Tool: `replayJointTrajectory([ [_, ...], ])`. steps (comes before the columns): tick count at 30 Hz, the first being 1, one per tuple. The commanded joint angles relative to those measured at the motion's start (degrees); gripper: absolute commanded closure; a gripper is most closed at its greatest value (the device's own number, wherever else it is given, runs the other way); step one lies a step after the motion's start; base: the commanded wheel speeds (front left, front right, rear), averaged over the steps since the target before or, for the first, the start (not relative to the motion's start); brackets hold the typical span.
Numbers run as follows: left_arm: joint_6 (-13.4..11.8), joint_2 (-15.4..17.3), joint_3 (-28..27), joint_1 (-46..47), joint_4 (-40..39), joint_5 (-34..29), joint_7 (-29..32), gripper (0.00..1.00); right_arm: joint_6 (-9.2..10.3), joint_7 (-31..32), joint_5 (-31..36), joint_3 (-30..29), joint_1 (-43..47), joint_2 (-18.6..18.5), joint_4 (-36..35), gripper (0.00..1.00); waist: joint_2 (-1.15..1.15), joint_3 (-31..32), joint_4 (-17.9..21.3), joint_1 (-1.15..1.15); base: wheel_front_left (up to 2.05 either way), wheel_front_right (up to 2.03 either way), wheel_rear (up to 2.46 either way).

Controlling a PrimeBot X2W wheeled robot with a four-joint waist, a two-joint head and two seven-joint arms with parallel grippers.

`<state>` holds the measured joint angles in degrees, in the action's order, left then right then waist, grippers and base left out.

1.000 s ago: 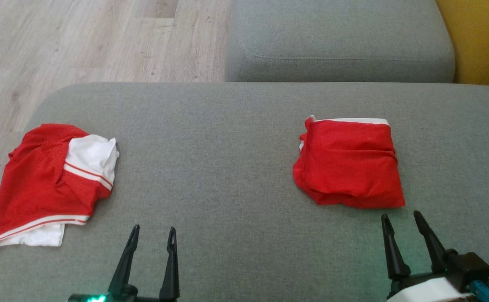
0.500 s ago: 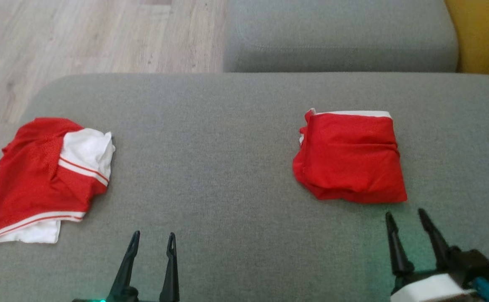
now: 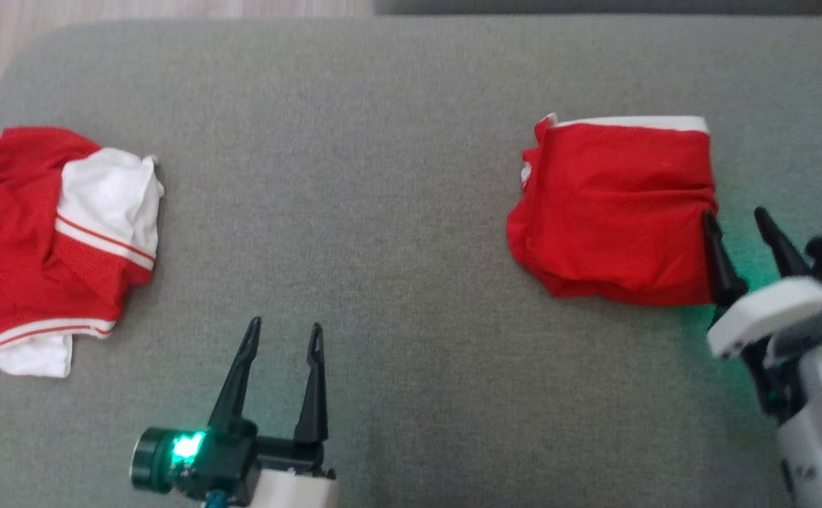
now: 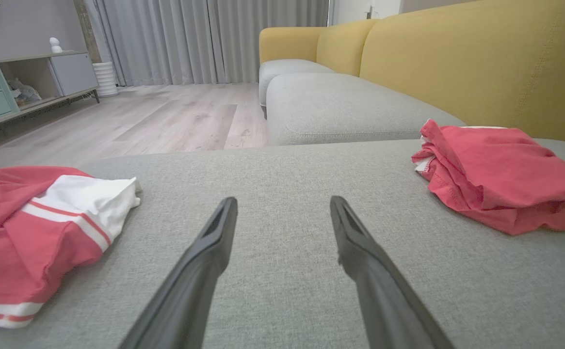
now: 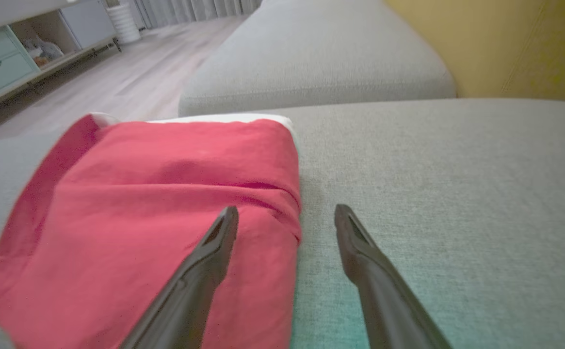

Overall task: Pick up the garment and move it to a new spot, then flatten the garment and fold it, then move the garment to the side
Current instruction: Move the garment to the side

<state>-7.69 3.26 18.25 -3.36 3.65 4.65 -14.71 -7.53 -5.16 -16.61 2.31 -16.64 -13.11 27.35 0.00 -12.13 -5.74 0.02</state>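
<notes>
Two garments lie on the grey cushion (image 3: 396,176). A crumpled red-and-white garment (image 3: 44,247) (image 4: 35,228) sits at the left edge. A folded red garment (image 3: 615,212) (image 4: 495,169) (image 5: 156,208) with a white band along its far side lies at the right. My left gripper (image 3: 285,324) (image 4: 283,201) is open over bare cushion between them, holding nothing. My right gripper (image 3: 733,213) (image 5: 287,209) is open at the folded garment's right edge, its left finger over the red cloth and its right finger over bare cushion.
Beyond the cushion is another grey seat cushion (image 4: 340,106) with a yellow backrest (image 4: 481,63) to its right. Wooden floor (image 4: 156,116) lies off the far-left edge, with a low cabinet (image 4: 15,82) and curtains behind it.
The head camera has tilted down, shifting the whole picture up. Both open grippers have come forward; the right one went from just short of the folded garment to alongside its right edge.
</notes>
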Motion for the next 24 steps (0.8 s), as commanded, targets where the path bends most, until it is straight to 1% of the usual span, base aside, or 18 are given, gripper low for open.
replayJointTrajectory([
  [1, -0.71, -0.37, -0.81, 2.60, -1.32, 0.09, -0.29, 0.00, 0.04, 2.80, -1.89, 1.90, -2.86, -2.07, 0.06, 0.00, 0.00, -2.18, -0.38, -0.02, 0.00, 0.00, 0.00],
  [5, -1.20, -0.37, 0.40, 4.14, -0.92, 0.13, -0.29, 0.00, 0.04, 9.71, -7.74, 4.10, -5.79, -4.01, 3.62, 0.00, 0.00, -3.48, -0.92, -0.02, 0.00, 0.00, 0.00],
  [6, -1.30, -0.37, 0.59, 4.38, -0.78, 0.17, -0.29, 0.00, 0.04, 11.45, -9.45, 4.88, -5.99, -4.23, 4.33, 0.02, 0.00, -3.64, -1.02, -0.02, 0.00, 0.00, 0.00],
  [7, -1.39, -0.37, 0.75, 4.58, -0.63, 0.22, -0.29, 0.00, 0.04, 12.78, -11.06, 5.75, -6.09, -4.51, 4.65, 0.34, 0.00, -3.78, -1.11, -0.02, 0.00, 0.00, 0.00],
  [8, -1.46, -0.37, 0.88, 4.75, -0.48, 0.23, -0.29, 0.00, 0.04, 13.98, -12.60, 6.70, -6.04, -4.81, 4.73, 0.71, 0.00, -3.89, -1.16, -0.02, 0.00, 0.00, 0.00],
  [9, -1.55, -0.37, 0.94, 4.92, -0.39, 0.19, -0.29, 0.00, 0.04, 14.96, -14.24, 7.79, -5.89, -5.13, 4.38, 1.00, 0.00, -4.04, -1.14, -0.02, 0.00, 0.00, 0.00],
  [12, -2.07, -0.38, 0.70, 5.25, -0.64, 0.16, -0.29, 0.00, 0.04, 14.13, -17.31, 8.58, -5.91, -6.98, 2.52, 1.00, 0.00, -4.72, -0.39, -0.02, 0.00, 0.00, 0.00],
  [17, -1.88, -0.38, 0.40, 6.23, -1.32, -0.45, -0.29, 0.00, 0.04, 12.63, -16.42, 8.07, -6.95, -11.72, 0.07, 1.00, 0.00, -7.47, 3.06, -0.02, 0.00, 0.00, 0.00],
  [21, -1.42, -0.38, 0.15, 8.14, -2.10, -1.18, -0.29, 0.00, 0.04, 14.03, -16.13, 6.49, -7.79, -17.07, -2.58, 1.00, 0.00, -10.99, 6.70, -0.02, 0.00, 0.00, 0.00],
  [24, -0.56, -0.11, 0.23, 10.11, -2.20, -2.38, -0.29, 0.00, 0.04, 15.07, -16.08, 4.67, -8.79, -21.54, -4.37, 1.00, 0.00, -14.09, 9.35, -0.02, 0.00, 0.00, 0.00],
])
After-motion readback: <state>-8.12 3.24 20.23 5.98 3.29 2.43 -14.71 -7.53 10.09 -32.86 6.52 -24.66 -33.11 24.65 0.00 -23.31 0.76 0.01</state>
